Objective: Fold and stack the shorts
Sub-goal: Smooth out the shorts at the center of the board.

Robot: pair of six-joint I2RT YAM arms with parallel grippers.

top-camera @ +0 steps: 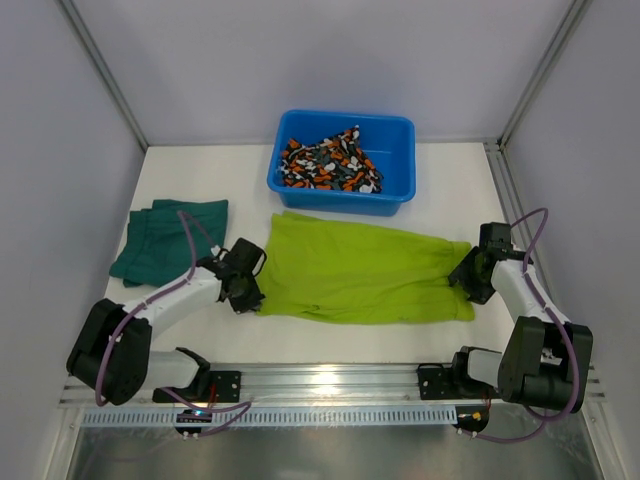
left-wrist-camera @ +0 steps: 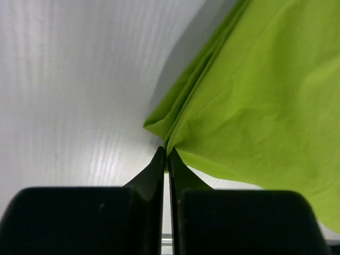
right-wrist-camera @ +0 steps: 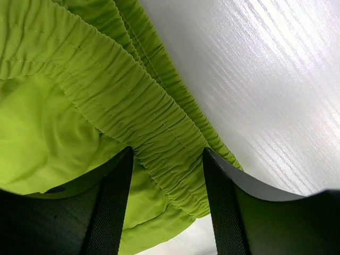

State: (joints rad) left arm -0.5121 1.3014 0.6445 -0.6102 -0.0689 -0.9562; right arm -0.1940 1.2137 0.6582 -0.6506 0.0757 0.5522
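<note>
The lime yellow-green shorts (top-camera: 360, 268) lie spread flat across the middle of the table. My left gripper (top-camera: 252, 293) is at their left edge. In the left wrist view it (left-wrist-camera: 166, 151) is shut, with a corner of the lime cloth (left-wrist-camera: 255, 95) pinched at its tips. My right gripper (top-camera: 468, 275) is at the right end and stands open (right-wrist-camera: 166, 154), its fingers either side of the gathered waistband (right-wrist-camera: 159, 133). The dark teal-green shorts (top-camera: 165, 235) lie folded at the left. The camouflage shorts (top-camera: 325, 162) sit bunched in the blue tub.
The blue plastic tub (top-camera: 395, 125) stands at the back centre, just behind the lime shorts. White walls enclose the table on the left, back and right. A metal rail (top-camera: 320, 378) with both arm bases runs along the near edge.
</note>
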